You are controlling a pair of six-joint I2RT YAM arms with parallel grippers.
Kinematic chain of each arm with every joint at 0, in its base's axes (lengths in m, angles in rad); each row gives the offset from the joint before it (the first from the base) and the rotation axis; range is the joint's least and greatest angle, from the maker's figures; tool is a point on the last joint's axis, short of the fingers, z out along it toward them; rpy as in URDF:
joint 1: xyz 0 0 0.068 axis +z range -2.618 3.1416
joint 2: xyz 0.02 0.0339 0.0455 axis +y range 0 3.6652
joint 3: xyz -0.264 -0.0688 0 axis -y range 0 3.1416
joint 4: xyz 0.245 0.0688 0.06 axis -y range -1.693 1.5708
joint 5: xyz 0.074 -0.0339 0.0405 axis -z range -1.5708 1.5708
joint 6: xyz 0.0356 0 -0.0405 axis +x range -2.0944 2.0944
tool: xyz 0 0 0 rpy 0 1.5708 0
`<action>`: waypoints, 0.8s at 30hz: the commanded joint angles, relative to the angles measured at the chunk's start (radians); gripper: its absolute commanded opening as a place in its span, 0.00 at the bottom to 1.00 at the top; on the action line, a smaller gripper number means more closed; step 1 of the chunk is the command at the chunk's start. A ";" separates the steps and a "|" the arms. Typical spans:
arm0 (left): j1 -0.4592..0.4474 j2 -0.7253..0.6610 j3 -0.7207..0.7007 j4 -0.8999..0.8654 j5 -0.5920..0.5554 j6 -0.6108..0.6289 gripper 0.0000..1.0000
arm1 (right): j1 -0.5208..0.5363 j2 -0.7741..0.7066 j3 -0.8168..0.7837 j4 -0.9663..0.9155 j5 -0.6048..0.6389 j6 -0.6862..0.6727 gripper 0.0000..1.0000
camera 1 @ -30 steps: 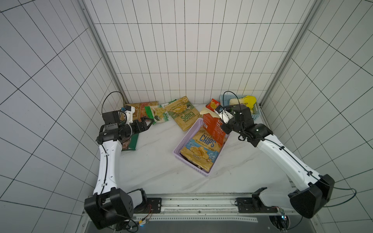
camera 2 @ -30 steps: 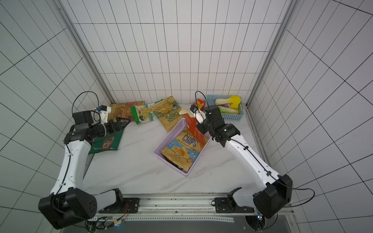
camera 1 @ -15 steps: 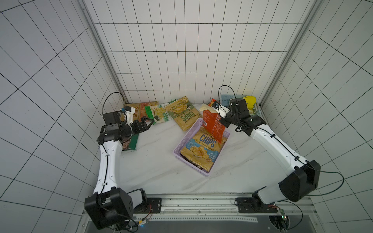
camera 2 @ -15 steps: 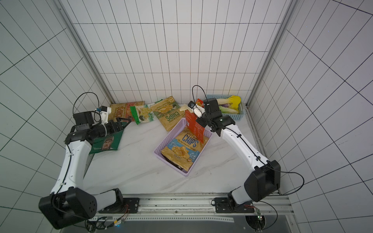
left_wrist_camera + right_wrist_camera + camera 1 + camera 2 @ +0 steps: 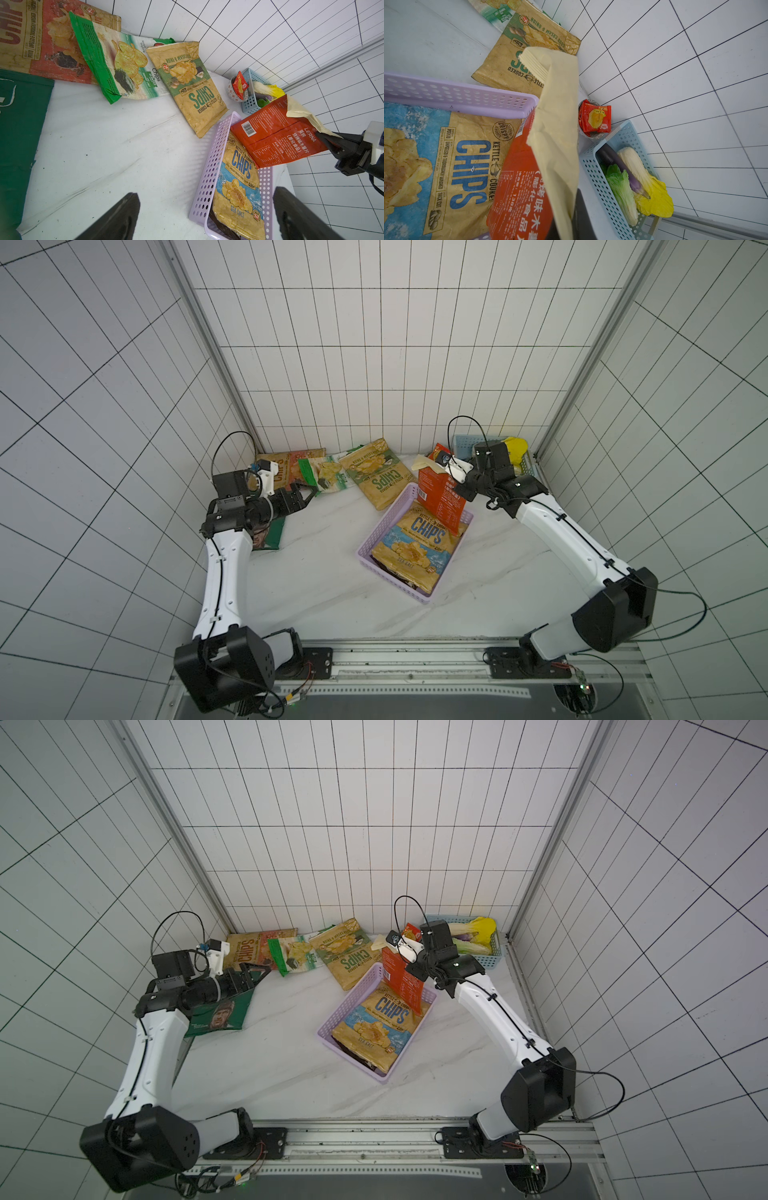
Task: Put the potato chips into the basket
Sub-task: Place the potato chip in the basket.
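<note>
Left of the lilac basket [image 5: 384, 518], the left gripper [image 5: 308, 494] hovered with jaws spread wide and empty, the green-white chip bag [image 5: 322, 472] just beyond its tips. Over the basket's far end the red cassava bag [image 5: 440, 502] hung, pinched at its top edge by the right gripper [image 5: 460, 484].

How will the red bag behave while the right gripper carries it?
Probably floppy: the red bag hangs from its edge in the right gripper, its cream top folded over. Likely light, since one pinch holds it. It may swing.
</note>
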 commanded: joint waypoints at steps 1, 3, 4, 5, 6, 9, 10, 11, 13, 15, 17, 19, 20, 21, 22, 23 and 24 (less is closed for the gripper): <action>-0.002 -0.001 -0.004 0.027 0.007 -0.006 0.98 | -0.006 0.035 0.050 0.015 0.026 -0.074 0.00; -0.002 -0.001 -0.004 0.027 0.007 -0.008 0.98 | -0.009 0.060 0.076 0.014 0.034 -0.086 0.00; -0.001 -0.001 -0.004 0.027 0.007 -0.008 0.99 | -0.009 0.070 0.088 0.015 0.037 -0.088 0.00; -0.001 -0.002 -0.004 0.027 0.005 -0.007 0.98 | -0.009 0.080 0.098 0.013 0.037 -0.092 0.00; -0.002 -0.003 -0.004 0.027 0.007 -0.007 0.98 | -0.010 0.086 0.106 0.012 0.035 -0.098 0.00; -0.001 -0.007 -0.007 0.025 0.005 -0.005 0.98 | -0.009 0.100 0.123 0.004 0.028 -0.100 0.00; -0.001 -0.008 -0.007 0.025 0.005 -0.005 0.98 | -0.010 0.101 0.125 0.003 0.020 -0.093 0.00; -0.001 -0.007 -0.007 0.025 0.003 -0.005 0.98 | -0.008 0.100 0.123 0.000 0.011 -0.085 0.00; -0.001 -0.006 -0.007 0.025 0.001 -0.005 0.98 | -0.005 0.090 0.114 -0.003 -0.005 -0.056 0.00; -0.001 -0.006 -0.007 0.025 0.002 -0.005 0.98 | 0.008 0.073 0.102 -0.003 -0.012 -0.027 0.00; -0.002 -0.005 -0.007 0.026 0.002 -0.005 0.98 | 0.027 0.046 0.083 -0.001 -0.015 0.001 0.00; -0.001 -0.003 -0.008 0.027 0.002 -0.005 0.98 | 0.054 0.014 0.057 0.001 -0.020 0.036 0.00; -0.002 -0.004 -0.007 0.027 0.002 -0.005 0.98 | 0.066 0.002 0.043 0.000 -0.021 0.048 0.00; -0.001 -0.004 -0.007 0.027 0.001 -0.003 0.98 | 0.084 -0.016 0.022 0.001 -0.021 0.070 0.00; -0.001 -0.004 -0.007 0.027 0.001 -0.003 0.98 | 0.105 -0.031 0.003 0.001 -0.018 0.086 0.00; -0.002 -0.005 -0.007 0.027 -0.001 -0.003 0.98 | 0.127 -0.043 -0.021 0.001 -0.009 0.096 0.00; -0.001 -0.008 -0.008 0.029 -0.001 -0.003 0.98 | 0.155 -0.055 -0.044 0.001 0.008 0.109 0.00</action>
